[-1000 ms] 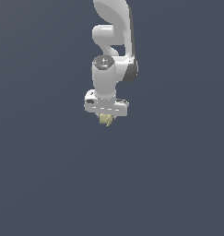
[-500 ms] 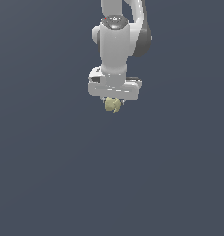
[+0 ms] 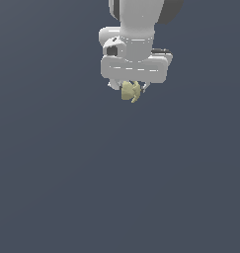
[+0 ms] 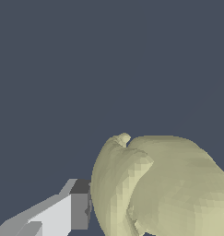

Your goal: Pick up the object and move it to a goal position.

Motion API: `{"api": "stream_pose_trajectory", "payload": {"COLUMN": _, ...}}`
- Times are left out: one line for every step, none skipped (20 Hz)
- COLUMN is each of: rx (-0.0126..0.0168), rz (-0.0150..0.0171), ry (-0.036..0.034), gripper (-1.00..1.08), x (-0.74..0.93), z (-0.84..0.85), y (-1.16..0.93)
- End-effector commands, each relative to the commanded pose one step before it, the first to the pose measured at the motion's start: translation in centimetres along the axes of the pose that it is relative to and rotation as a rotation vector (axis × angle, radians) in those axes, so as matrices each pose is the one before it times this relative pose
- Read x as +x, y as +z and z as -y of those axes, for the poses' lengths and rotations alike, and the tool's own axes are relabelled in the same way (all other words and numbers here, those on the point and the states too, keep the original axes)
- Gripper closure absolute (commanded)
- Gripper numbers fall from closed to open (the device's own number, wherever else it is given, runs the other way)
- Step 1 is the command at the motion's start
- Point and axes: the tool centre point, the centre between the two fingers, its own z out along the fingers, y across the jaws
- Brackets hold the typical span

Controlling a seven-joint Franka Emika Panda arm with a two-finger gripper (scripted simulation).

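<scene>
The gripper point(image 3: 130, 90) is closed on the object point(image 3: 130, 92), which sits directly under the white hand, between its fingers; one finger point(image 4: 62, 212) touches its side. The object is lifted, so I judge the carrying step is in hand. No goal mark is visible; the next move needs a firm grip while travelling.

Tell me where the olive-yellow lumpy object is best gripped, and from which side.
Across its rounded middle, from above. The lumpy object is narrower than the gripper, so the fingers can straddle it; the ridged folds probably give them purchase. That appears to be how it is held now.
</scene>
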Motion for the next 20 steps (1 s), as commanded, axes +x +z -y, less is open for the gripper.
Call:
{"api": "stream_pose_trajectory", "payload": {"rx": -0.00022, "rz": 0.00082, "ry": 0.00016, "gripper": 1.08, "x": -0.118, "z": 0.859, "y": -2.583}}
{"api": "stream_pose_trajectory", "payload": {"rx": 0.00062, "rz": 0.0002, "ry": -0.00024, "gripper": 1.08, "x": -0.01, "z": 0.333, "y": -1.0}}
{"api": "stream_pose_trajectory", "payload": {"rx": 0.0, "rz": 0.0, "ry": 0.0, "gripper": 1.08, "x": -0.009, "z": 0.327, "y": -0.951}}
{"api": "stream_pose_trajectory", "payload": {"rx": 0.0, "rz": 0.0, "ry": 0.0, "gripper": 1.08, "x": -0.005, "z": 0.311, "y": -0.897}}
{"api": "stream_pose_trajectory", "payload": {"rx": 0.00045, "rz": 0.00014, "ry": -0.00011, "gripper": 1.08, "x": 0.003, "z": 0.282, "y": -0.843}}
{"api": "stream_pose_trajectory", "payload": {"rx": 0.0, "rz": 0.0, "ry": 0.0, "gripper": 1.08, "x": 0.002, "z": 0.276, "y": -0.789}}
{"api": "stream_pose_trajectory", "payload": {"rx": 0.0, "rz": 0.0, "ry": 0.0, "gripper": 1.08, "x": 0.006, "z": 0.259, "y": -0.737}}
{"api": "stream_pose_trajectory", "payload": {"rx": 0.0, "rz": 0.0, "ry": 0.0, "gripper": 1.08, "x": 0.01, "z": 0.242, "y": -0.684}}
{"api": "stream_pose_trajectory", "payload": {"rx": 0.00046, "rz": 0.00014, "ry": -0.00007, "gripper": 1.08, "x": 0.019, "z": 0.209, "y": -0.632}}
{"api": "stream_pose_trajectory", "payload": {"rx": 0.0, "rz": 0.0, "ry": 0.0, "gripper": 1.08, "x": 0.018, "z": 0.208, "y": -0.579}}
{"api": "stream_pose_trajectory", "payload": {"rx": 0.0, "rz": 0.0, "ry": 0.0, "gripper": 1.08, "x": 0.019, "z": 0.191, "y": -0.528}}
{"api": "stream_pose_trajectory", "payload": {"rx": 0.0, "rz": 0.0, "ry": 0.0, "gripper": 1.08, "x": 0.019, "z": 0.173, "y": -0.478}}
{"api": "stream_pose_trajectory", "payload": {"rx": 0.0, "rz": 0.0, "ry": 0.0, "gripper": 1.08, "x": 0.019, "z": 0.155, "y": -0.427}}
{"api": "stream_pose_trajectory", "payload": {"rx": 0.00067, "rz": 0.00018, "ry": -0.00001, "gripper": 1.08, "x": 0.027, "z": 0.109, "y": -0.38}}
{"api": "stream_pose_trajectory", "payload": {"rx": 0.0, "rz": 0.0, "ry": 0.0, "gripper": 1.08, "x": 0.019, "z": 0.121, "y": -0.33}}
{"api": "stream_pose_trajectory", "payload": {"rx": 0.0, "rz": 0.0, "ry": 0.0, "gripper": 1.08, "x": 0.019, "z": 0.105, "y": -0.283}}
{"api": "stream_pose_trajectory", "payload": {"rx": 0.0, "rz": 0.0, "ry": 0.0, "gripper": 1.08, "x": 0.02, "z": 0.089, "y": -0.238}}
{"api": "stream_pose_trajectory", "payload": {"rx": 0.0, "rz": 0.0, "ry": 0.0, "gripper": 1.08, "x": 0.02, "z": 0.073, "y": -0.193}}
{"api": "stream_pose_trajectory", "payload": {"rx": 0.0, "rz": 0.0, "ry": 0.0, "gripper": 1.08, "x": 0.021, "z": 0.058, "y": -0.149}}
{"api": "stream_pose_trajectory", "payload": {"rx": 0.0, "rz": 0.0, "ry": 0.0, "gripper": 1.08, "x": 0.021, "z": 0.043, "y": -0.107}}
